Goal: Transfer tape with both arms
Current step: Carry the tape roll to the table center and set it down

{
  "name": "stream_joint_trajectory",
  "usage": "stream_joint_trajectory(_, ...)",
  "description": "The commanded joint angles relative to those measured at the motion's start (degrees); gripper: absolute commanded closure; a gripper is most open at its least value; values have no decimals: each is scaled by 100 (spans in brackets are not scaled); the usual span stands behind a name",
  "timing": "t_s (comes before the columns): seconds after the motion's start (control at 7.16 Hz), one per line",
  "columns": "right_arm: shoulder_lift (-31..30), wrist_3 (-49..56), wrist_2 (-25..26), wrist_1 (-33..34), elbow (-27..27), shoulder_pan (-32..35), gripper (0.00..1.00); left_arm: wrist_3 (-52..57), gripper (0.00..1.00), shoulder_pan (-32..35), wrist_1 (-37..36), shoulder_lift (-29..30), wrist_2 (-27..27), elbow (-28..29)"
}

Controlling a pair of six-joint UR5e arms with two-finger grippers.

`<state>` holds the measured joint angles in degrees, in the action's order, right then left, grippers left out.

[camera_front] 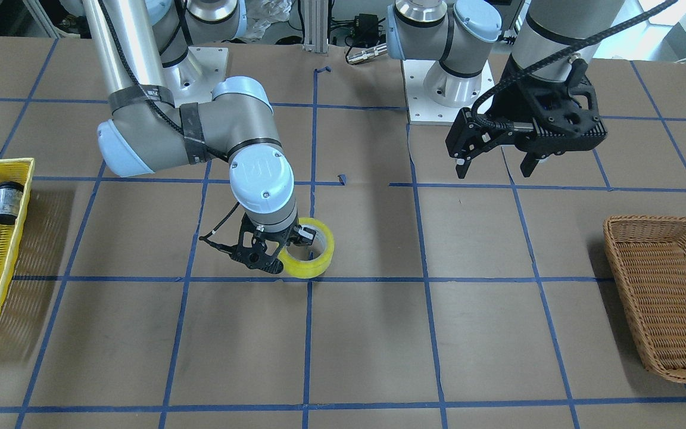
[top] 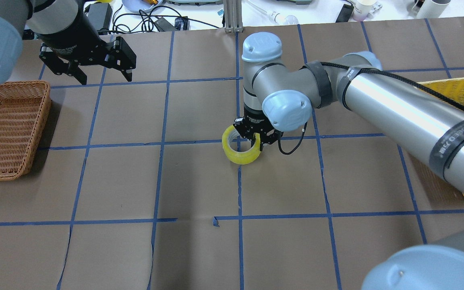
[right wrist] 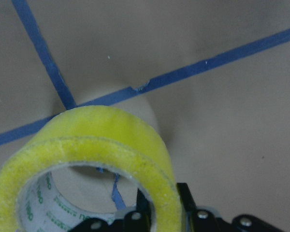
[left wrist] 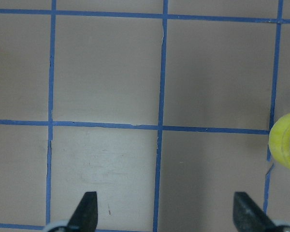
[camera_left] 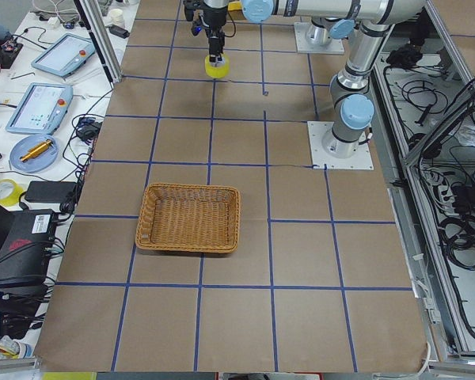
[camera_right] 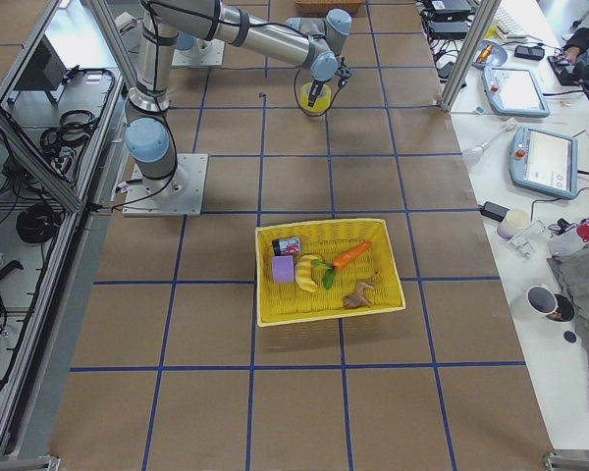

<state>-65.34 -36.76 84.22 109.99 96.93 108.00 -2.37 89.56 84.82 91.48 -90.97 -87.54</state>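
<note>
While the right gripper (top: 255,141) clamps the wall of the tape (top: 238,156), tilted low over a blue line (top: 199,141) crossing mid-table (top: 199,181), the left gripper (top: 105,76) hangs wide open, well apart. I'd lift slowly, leaving the ring's far side free for it.

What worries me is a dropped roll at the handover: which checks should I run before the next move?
Right gripper shut across the tape wall, one finger inside the ring: ok.
Tape lifted clear of the table: ok.
Left gripper open to receive: ok.
Left gripper within reach of the tape: not ok, it hangs well apart, nearer the wicker basket.
Free stretch of ring for a second grip: ok.
</note>
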Motion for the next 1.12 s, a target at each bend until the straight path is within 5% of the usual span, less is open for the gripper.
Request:
stream_joint_trajectory(0.0,-163,-33,-372,163,571,176,100,0,0,0,0,2,0,8)
stream_joint_trajectory(0.84,-612,-24,-319,216,1231,318,100,0,0,0,0,11,0,0)
stream_joint_trajectory(0.98,-620,-24,-310,225,1276,318,72,0,0,0,0,2,0,-9)
